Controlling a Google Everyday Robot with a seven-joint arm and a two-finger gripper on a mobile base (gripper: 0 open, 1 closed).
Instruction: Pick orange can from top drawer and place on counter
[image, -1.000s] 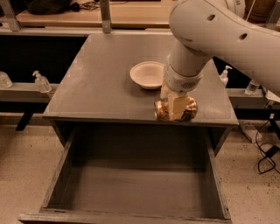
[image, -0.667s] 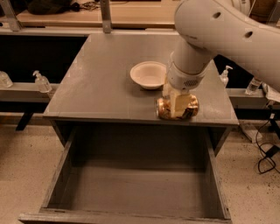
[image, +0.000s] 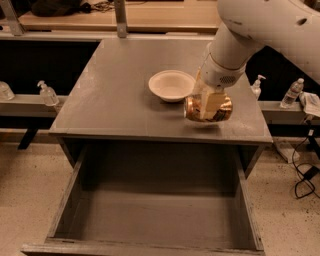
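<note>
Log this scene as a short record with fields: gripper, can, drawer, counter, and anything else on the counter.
gripper: over the front right part of the counter, closed on the orange can
orange can: on its side in the grip, low over the counter; contact with the surface cannot be told
top drawer: pulled out below the counter's front edge; can not in it
counter: grey top, carries the bowl
bowl: cream, upright, behind and left of the can
status: can not yet released

One orange can (image: 193, 109), one gripper (image: 209, 106) clamped on it at the 4 o'clock part of the one counter (image: 115, 90). One cream bowl (image: 171, 85), one top drawer (image: 150, 215), four small bottles (image: 48, 93): two at 9 o'clock, two at 3.
</note>
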